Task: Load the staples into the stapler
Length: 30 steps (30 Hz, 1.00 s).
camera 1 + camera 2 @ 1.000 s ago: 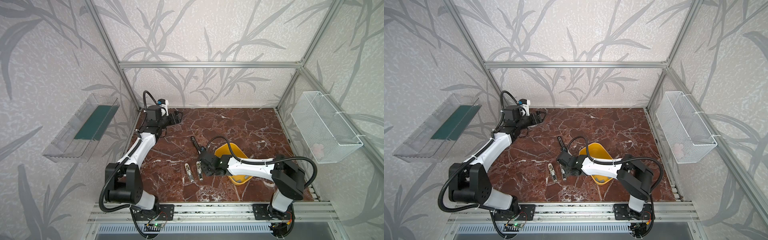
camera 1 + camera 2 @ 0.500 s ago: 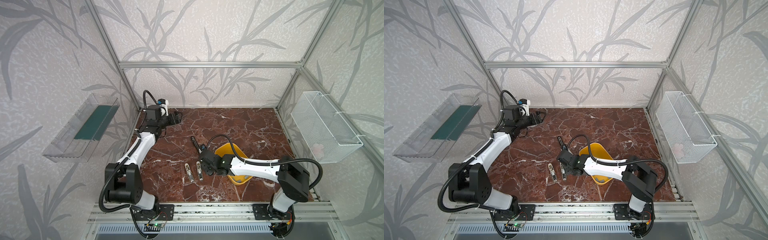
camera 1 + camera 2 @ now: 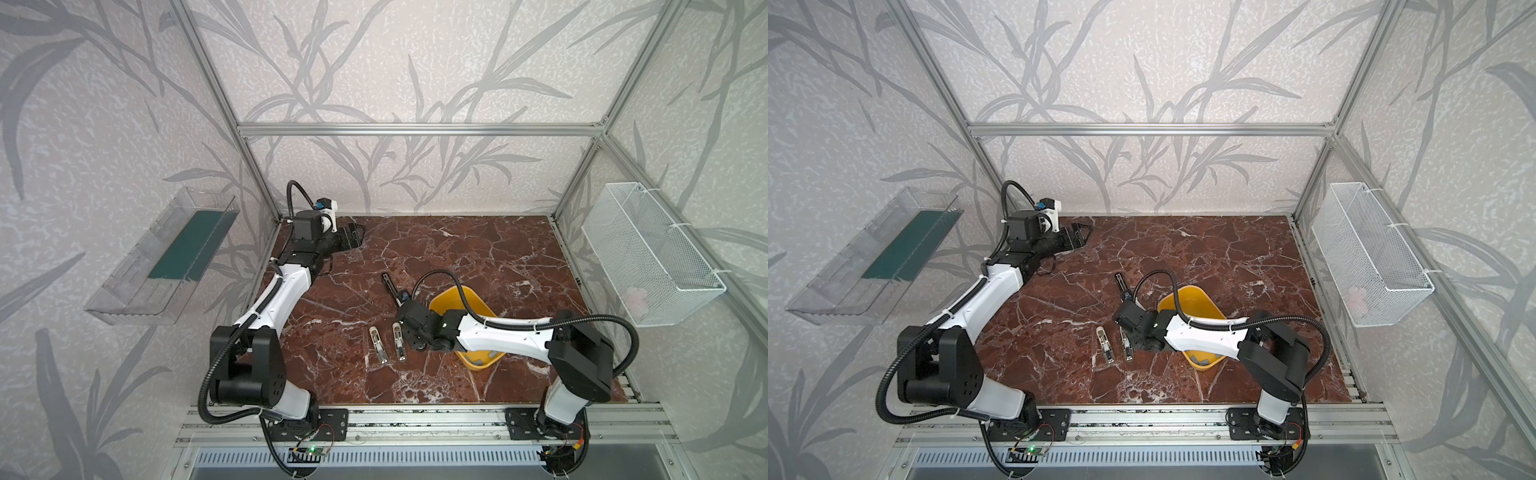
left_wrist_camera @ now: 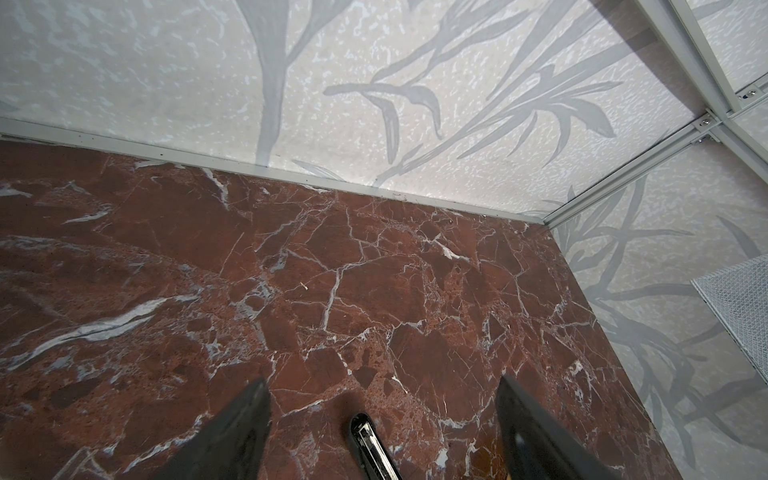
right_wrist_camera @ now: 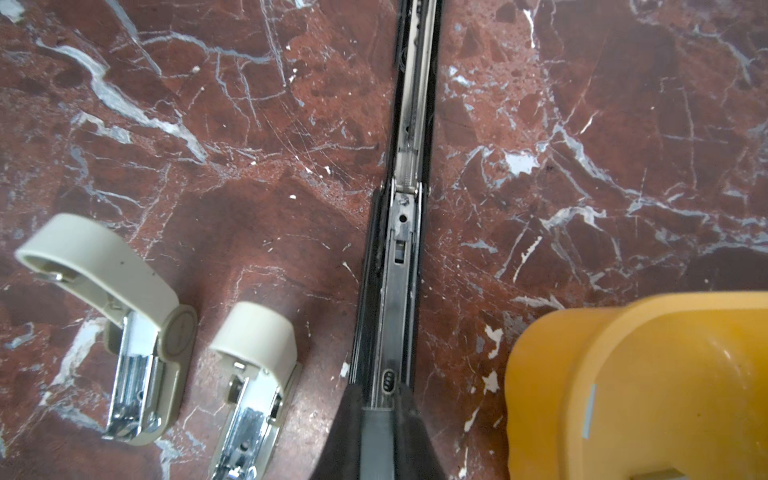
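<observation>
The long black stapler lies opened flat on the marble, its metal channel facing up. Its far end points toward the back. My right gripper is shut on a strip of staples over the channel, and in a top view it sits beside the yellow bin. My left gripper hovers at the back left corner, open and holding nothing. In the left wrist view its two fingers stand wide apart, with the stapler's tip lying on the table beyond them. The staples show as a grey strip in the right wrist view.
Two small cream staplers lie open just left of the right gripper, also seen in the right wrist view. A yellow bin lies under the right forearm. A wire basket hangs on the right wall and a clear tray on the left wall.
The right arm's elbow has shifted slightly while its gripper stays over the stapler, holding the staples. The left arm has not moved.
</observation>
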Available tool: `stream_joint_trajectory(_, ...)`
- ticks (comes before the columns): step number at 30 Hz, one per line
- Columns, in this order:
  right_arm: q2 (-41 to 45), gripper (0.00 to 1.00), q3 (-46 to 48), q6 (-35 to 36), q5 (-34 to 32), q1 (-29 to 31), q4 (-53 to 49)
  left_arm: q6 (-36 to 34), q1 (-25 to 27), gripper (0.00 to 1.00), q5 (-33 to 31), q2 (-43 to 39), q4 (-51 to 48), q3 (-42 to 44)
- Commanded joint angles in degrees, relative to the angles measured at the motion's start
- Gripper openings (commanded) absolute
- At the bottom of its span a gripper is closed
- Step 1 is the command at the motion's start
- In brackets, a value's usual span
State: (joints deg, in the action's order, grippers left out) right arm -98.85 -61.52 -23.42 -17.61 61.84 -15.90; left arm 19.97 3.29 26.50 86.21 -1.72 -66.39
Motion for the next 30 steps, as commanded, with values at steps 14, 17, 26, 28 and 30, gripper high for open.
stream_joint_trajectory(14,9.1,0.00,10.5,4.9,7.1,-5.7,16.4,-2.7,1.3,0.85,-0.7,-0.3,-0.9,-2.4)
stream_joint_trajectory(17,8.5,0.00,10.5,5.2,8.2,-5.7,17.1,-3.0,1.3,0.85,-1.2,-0.9,-0.6,-1.9)
stream_joint_trajectory(26,6.0,0.00,10.1,4.4,10.7,-5.7,16.6,-2.8,1.3,0.85,-0.7,-0.2,-0.9,-2.4)
stream_joint_trajectory(28,5.9,0.00,10.3,4.1,10.7,-5.7,16.5,-2.6,1.3,0.85,-0.5,-0.3,-0.6,-2.3)
stream_joint_trajectory(30,5.8,0.00,10.6,3.8,11.3,-5.7,16.5,-2.5,1.3,0.85,-0.5,-0.3,-0.6,-2.3)
